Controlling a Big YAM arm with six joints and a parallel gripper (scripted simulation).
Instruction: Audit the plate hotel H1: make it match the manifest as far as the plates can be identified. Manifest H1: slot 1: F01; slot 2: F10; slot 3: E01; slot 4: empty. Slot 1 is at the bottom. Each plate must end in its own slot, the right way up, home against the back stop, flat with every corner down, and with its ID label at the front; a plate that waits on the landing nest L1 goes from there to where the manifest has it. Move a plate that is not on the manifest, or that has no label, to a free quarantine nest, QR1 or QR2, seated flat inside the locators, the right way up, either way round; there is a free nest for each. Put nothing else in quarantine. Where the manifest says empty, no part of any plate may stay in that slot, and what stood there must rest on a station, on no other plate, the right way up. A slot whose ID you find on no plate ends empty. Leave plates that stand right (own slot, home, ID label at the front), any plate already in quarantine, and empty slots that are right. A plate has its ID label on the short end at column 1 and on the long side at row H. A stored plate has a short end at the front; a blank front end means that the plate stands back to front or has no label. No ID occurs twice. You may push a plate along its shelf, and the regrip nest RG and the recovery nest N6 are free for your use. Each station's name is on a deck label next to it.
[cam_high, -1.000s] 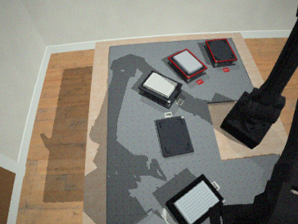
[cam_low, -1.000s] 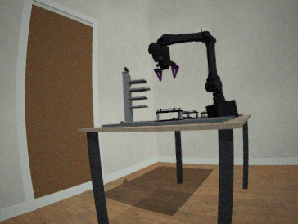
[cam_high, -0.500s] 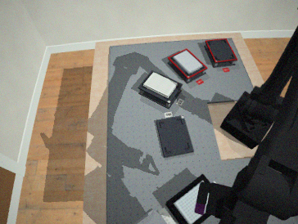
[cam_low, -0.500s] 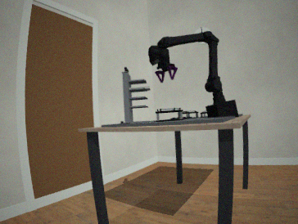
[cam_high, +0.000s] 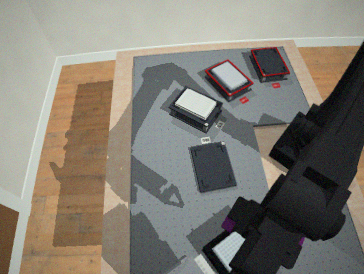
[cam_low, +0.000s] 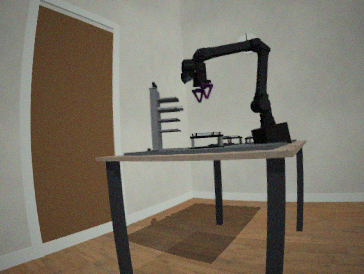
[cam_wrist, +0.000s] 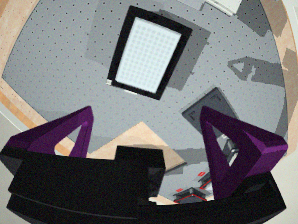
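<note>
My gripper has purple fingers and is open and empty. It hangs high above the table. Straight below it, a white plate lies flat on a black nest. In the top view my arm hides part of this plate. The plate hotel H1 stands at the table's near end with four shelves. I can read no plate labels.
A white plate sits on a raised black nest mid-table. Another white plate lies in a red-rimmed nest. A second red-rimmed nest holds no plate. A flat dark nest is bare. The arm's base stands at the right.
</note>
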